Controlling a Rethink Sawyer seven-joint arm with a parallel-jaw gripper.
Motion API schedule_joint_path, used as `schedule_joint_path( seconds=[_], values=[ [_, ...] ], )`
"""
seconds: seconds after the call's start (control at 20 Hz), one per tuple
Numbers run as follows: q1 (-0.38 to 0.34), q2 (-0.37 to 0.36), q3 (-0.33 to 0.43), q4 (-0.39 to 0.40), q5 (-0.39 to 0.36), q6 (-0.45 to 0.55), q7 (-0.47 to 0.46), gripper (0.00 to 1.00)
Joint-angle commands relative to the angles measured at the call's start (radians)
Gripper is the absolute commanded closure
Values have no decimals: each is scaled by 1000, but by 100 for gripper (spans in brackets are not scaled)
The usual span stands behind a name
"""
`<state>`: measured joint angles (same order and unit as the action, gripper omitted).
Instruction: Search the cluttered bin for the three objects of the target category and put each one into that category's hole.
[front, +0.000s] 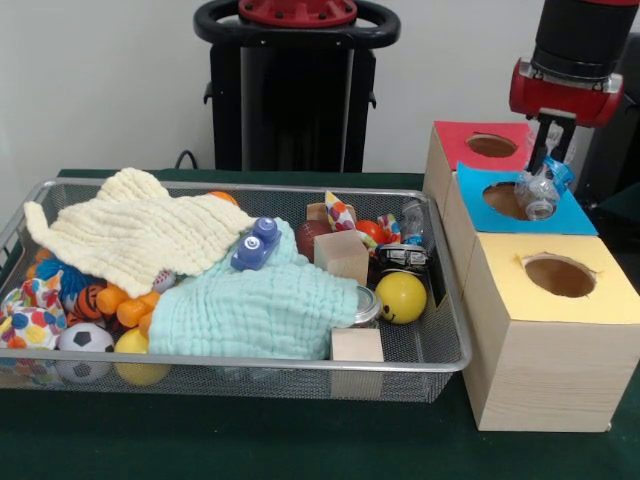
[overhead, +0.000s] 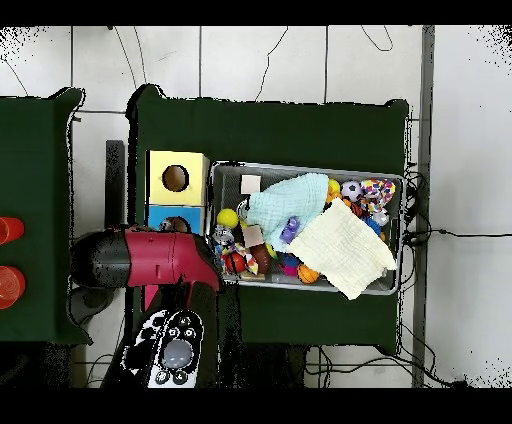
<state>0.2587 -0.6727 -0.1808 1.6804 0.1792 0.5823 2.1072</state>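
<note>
The plastic bottle, small, clear and crumpled with a blue label, hangs tilted just above the hole of the blue-topped box, grasped by the jaws of the gripper. Largest on the green surface is the wire mesh bin, heaped with a cream cloth, a mint cloth, balls and wooden blocks. Beside it stand the yellow-topped box and what seems a red-topped box, partly hidden.

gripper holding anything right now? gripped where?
Yes: the gripper holds a small clear plastic bottle over the blue box. The jaws pinch its middle; the exact spot is unclear.
</note>
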Motion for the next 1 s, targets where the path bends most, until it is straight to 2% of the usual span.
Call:
schedule_joint_path(
  seconds=[0.05,1.0],
  values=[
    [-26,96,41,95,13,-77,184,100],
    [-68,118,14,68,-45,-89,114,100]
  ],
)
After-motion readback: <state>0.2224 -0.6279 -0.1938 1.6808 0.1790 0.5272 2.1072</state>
